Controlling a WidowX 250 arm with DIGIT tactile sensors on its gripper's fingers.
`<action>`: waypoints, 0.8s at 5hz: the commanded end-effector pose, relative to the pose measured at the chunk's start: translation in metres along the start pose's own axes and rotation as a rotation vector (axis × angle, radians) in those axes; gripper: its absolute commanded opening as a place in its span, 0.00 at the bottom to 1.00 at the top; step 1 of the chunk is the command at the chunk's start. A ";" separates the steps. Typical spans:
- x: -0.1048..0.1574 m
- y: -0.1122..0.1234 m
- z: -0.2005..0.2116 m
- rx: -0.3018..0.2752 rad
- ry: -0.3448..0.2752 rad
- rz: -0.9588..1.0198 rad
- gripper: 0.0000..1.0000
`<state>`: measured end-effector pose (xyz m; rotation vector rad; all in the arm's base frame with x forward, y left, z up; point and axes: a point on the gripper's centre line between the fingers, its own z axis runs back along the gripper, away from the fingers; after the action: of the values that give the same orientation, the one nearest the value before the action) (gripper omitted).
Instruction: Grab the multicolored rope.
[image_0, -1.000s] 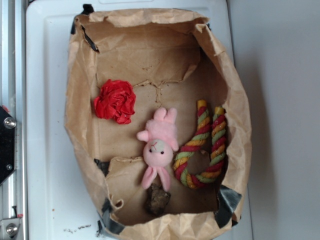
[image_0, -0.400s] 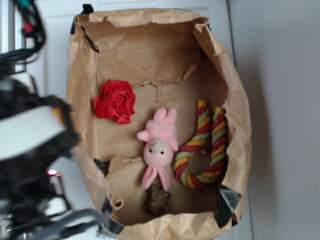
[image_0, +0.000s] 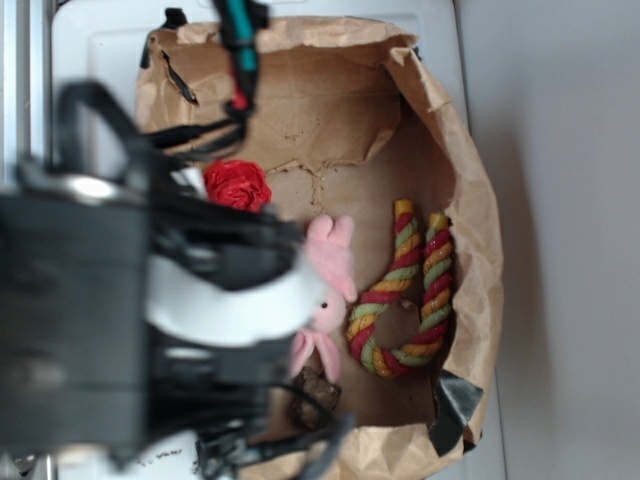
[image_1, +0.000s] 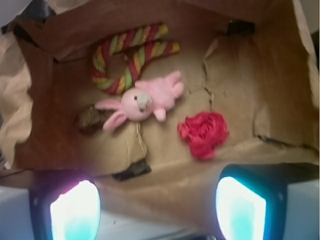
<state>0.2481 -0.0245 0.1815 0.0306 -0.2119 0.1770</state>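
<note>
Rope (image_1: 127, 52) beside bunny (image_1: 145, 100); tool (image_1: 157, 210) fingers apart.

The multicolored rope (image_1: 127, 55) lies open from above near one paper wall of the brown bag (image_1: 280, 65), with the pink bunny (image_1: 145, 100) touching its inner side, a dark lump (image_1: 90, 120) by the bunny's ears, and the red paper ball (image_1: 204, 132) well apart across bare floor.

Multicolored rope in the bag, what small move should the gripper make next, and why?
Probably travel across above the pink bunny toward the multicolored rope. The gripper looks open and empty at the paper bag's near edge, with the rope at the far side.
</note>
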 end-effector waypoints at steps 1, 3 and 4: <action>0.041 -0.005 -0.009 0.006 -0.100 -0.015 1.00; 0.036 -0.016 -0.034 -0.020 -0.096 -0.045 1.00; 0.036 -0.016 -0.034 -0.020 -0.096 -0.045 1.00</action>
<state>0.2886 -0.0298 0.1359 0.0349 -0.2470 0.1369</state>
